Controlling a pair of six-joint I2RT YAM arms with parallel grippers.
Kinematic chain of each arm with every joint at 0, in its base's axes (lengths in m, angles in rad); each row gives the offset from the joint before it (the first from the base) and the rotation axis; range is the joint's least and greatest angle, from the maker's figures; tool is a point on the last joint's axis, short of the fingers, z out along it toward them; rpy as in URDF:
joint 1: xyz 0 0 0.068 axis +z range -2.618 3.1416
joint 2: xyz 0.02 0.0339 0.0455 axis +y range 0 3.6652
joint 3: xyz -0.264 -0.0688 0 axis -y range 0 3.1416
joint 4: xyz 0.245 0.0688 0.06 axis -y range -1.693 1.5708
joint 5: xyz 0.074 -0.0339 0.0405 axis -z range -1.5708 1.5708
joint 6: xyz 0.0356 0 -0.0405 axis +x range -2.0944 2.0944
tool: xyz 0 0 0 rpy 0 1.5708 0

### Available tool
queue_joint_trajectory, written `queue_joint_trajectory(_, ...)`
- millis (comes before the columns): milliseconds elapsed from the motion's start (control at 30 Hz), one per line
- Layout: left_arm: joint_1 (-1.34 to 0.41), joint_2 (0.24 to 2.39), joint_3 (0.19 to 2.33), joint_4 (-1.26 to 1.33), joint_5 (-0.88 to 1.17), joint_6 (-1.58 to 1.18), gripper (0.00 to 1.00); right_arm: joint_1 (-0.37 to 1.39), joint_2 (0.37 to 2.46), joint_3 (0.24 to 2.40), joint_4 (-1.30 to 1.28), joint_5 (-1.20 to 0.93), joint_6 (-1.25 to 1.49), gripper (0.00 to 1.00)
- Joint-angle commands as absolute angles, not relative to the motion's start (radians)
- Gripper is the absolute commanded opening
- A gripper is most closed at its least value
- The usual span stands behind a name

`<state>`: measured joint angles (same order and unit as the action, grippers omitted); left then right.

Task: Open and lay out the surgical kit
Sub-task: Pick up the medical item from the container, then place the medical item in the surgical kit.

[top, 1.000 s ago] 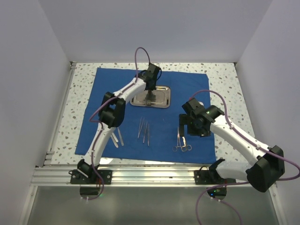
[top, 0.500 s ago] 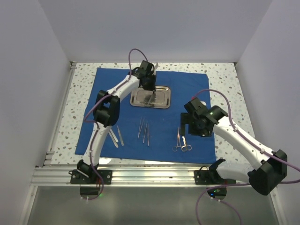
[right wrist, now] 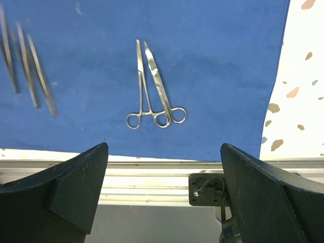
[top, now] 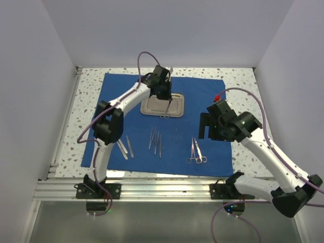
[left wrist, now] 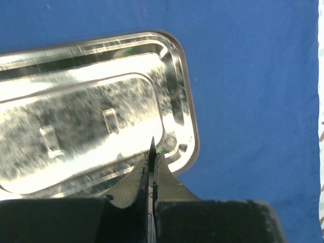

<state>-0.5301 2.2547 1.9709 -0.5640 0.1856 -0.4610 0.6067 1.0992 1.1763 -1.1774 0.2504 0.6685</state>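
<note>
You have the royal-blue cloth [top: 202,93] spread flat, steel tray [top: 177,104] near its far edge, silver instruments [top: 157,143] grouped along its near half, one thin instrument [top: 165,111] pinched in the left gripper [top: 163,97]

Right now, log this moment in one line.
left gripper: shut on instrument, above tray | right gripper: open, empty, near ring-handled pair | cloth: spread flat

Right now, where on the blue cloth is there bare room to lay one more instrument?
Bare cloth lies between the three thin instruments and the ring-handled pair, and right of the steel tray. Crowded: near left, tweezers beside the left arm; over the tray the left gripper holds an instrument.
</note>
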Motion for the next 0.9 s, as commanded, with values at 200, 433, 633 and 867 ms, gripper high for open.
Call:
queue_joint_trajectory(200, -0.871, 2.052, 1.783, -0.718, -0.161, -0.963, 0.00, 0.604, 1.108, 1.370, -1.312, 0.226, 0.620, 0.97)
queue_joint_trajectory(433, -1.127, 2.179, 1.891, -0.802, -0.293, -1.195, 0.00, 0.606, 1.031, 1.373, -1.367, 0.213, 0.606, 0.98)
queue_joint_trajectory(633, -1.180, 2.230, 1.914, -0.818, -0.322, -1.262, 0.29, 0.604, 0.951, 1.329, -1.385, 0.169, 0.583, 0.98)
queue_joint_trajectory(867, -1.186, 2.152, 1.948, -0.836, -0.434, -1.249, 0.98, 0.606, 0.916, 1.354, -1.393, 0.152, 0.546, 0.98)
